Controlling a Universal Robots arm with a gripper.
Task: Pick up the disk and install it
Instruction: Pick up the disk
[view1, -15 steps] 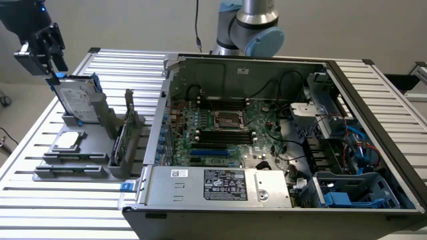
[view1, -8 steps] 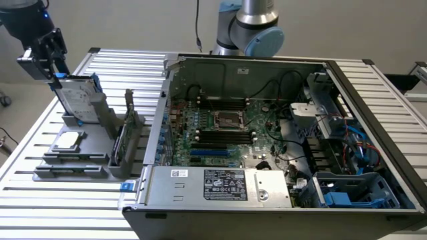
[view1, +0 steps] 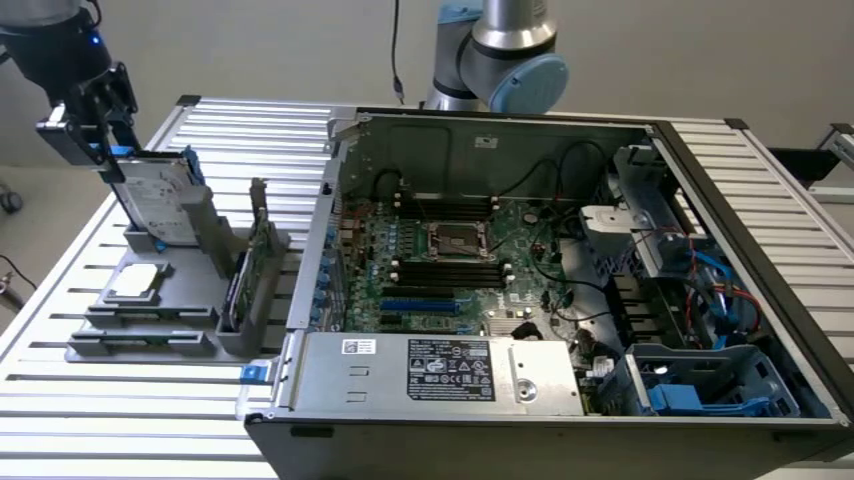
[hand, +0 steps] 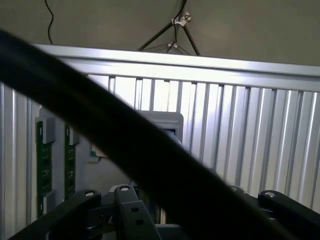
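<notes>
**Hovering above the racked disk (view1: 154, 195), claw (view1: 94, 140) spread wide**

Its jaws stand at their widest and grip nothing that I can make out; whether a finger touches the disk's top edge I cannot tell. The disk sits just beneath the claw, stood on end in the grey rack (view1: 140, 335), its long axis leaning toward the exterior view's left. A small silver processor (view1: 139, 284) lies flat in the rack. The open computer case (view1: 327, 230), well apart toward the exterior view's right, holds a motherboard (view1: 454, 250).

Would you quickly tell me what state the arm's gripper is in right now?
Gripper: open, holding nothing, by the top edge of the upright silver-grey hard drive with blue plastic rails.
</notes>
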